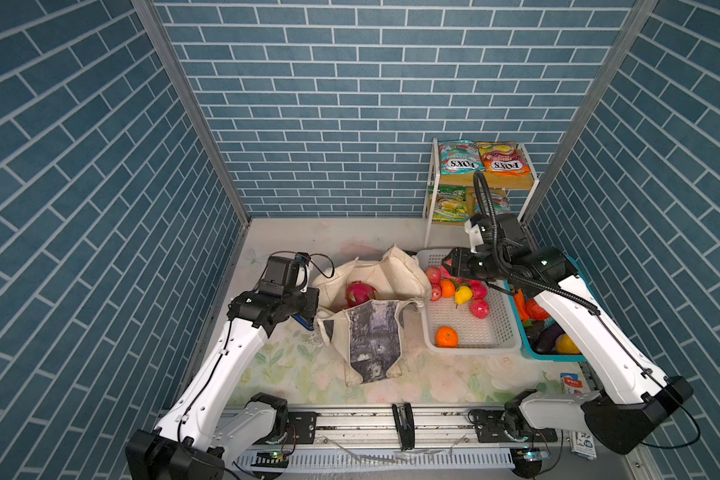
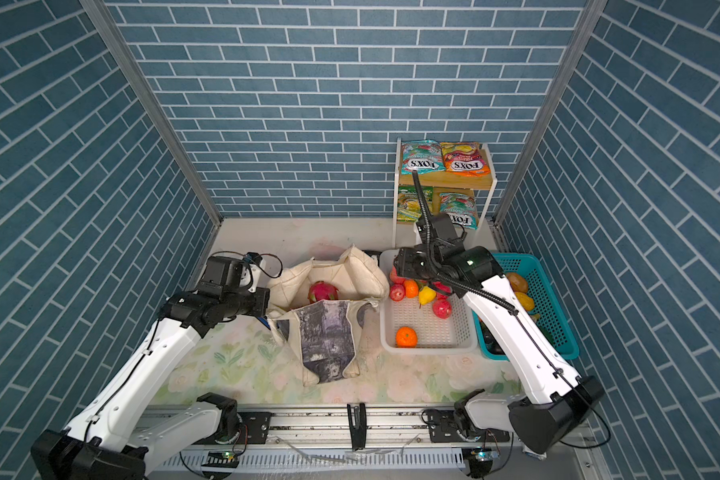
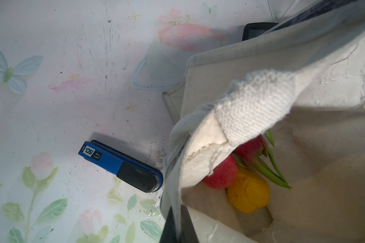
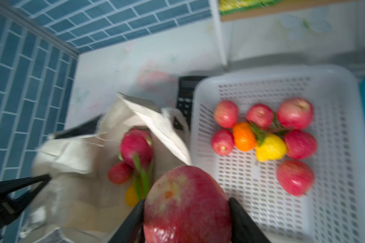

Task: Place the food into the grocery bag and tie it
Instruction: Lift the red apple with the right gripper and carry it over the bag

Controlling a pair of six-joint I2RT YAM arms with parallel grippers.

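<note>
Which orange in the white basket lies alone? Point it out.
The orange, alone at the near end of the white basket; the other orange sits among red apples at the far end.

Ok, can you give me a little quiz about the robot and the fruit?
1. True or false: the right fingers hold an apple.
2. Which fruit lies in the bag? A banana, B dragon fruit, C grapes.
3. How many oranges show in the white basket?
Key: 1 true; 2 B; 3 two.
</note>
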